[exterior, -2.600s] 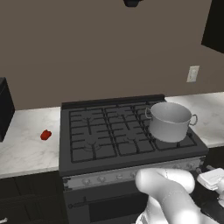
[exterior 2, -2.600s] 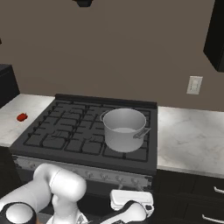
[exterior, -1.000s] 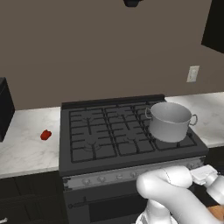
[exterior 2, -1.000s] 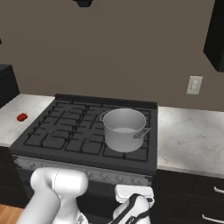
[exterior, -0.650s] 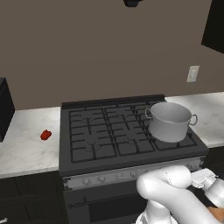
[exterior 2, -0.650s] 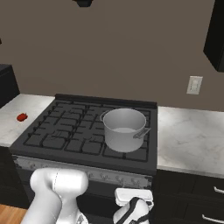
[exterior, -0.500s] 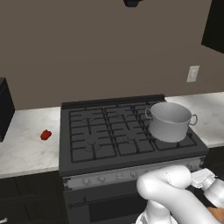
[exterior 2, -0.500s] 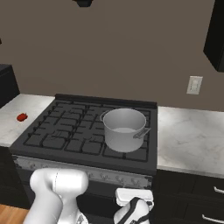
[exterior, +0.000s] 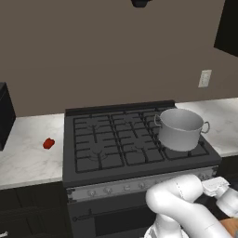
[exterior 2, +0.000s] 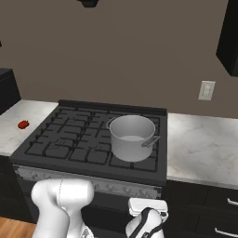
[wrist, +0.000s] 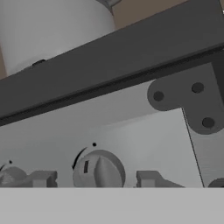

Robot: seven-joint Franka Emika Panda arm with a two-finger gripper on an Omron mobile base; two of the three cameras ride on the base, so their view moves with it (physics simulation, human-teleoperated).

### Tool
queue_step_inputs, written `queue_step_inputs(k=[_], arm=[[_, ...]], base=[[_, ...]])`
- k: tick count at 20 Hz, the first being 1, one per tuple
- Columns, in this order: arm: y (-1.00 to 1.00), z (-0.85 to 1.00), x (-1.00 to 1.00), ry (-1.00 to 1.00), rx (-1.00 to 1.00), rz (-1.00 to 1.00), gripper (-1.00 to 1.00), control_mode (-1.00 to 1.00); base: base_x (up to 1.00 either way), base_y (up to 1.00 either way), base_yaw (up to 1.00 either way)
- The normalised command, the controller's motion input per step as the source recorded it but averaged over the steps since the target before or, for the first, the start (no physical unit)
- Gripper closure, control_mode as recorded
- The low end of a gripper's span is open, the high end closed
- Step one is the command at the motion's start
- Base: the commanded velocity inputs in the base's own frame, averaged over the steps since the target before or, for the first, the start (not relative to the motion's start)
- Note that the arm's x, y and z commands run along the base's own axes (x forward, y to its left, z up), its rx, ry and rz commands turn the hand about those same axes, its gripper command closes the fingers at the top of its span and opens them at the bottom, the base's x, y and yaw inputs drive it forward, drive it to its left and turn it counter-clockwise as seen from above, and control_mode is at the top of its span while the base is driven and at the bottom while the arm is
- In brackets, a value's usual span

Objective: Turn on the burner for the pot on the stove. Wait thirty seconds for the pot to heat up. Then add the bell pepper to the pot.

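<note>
While empty, pot (exterior 2: 132,137) sits on stove (exterior 2: 69,139).

A kitchen: black gas stove (exterior: 135,153), marble counter (exterior: 28,158), dark cabinets (exterior 2: 209,204).

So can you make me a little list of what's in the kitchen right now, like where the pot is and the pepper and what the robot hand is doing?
pot: on the stove's right side, no lid
pepper: red, on the counter left of the stove, not in the pot
knob: on the stove's front panel, between the fingertips in the hand view
gripper: low at the stove front, a fingertip on each side of the knob; grip cannot be told
burner flame: none seen
</note>
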Motion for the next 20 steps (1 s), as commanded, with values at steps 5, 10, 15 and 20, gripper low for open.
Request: queue_step_inputs(k=[5,10,15,20], arm=[[-0.10,-0.13,0.26,0.00,0.00,-0.01,-1.00,-1.00],[0.00,-0.12,0.17,0.00,0.00,0.00,1.00,-1.00],[0.00,-0.02,0.04,-0.02,0.00,0.00,1.00,-1.00],[0.00,0.00,0.01,-0.09,-0.13,0.00,1.00,-1.00]], base=[[0.00,0.00,0.00],[0.00,0.00,0.00],[0.00,0.00,0.00],[0.00,0.00,0.00]])
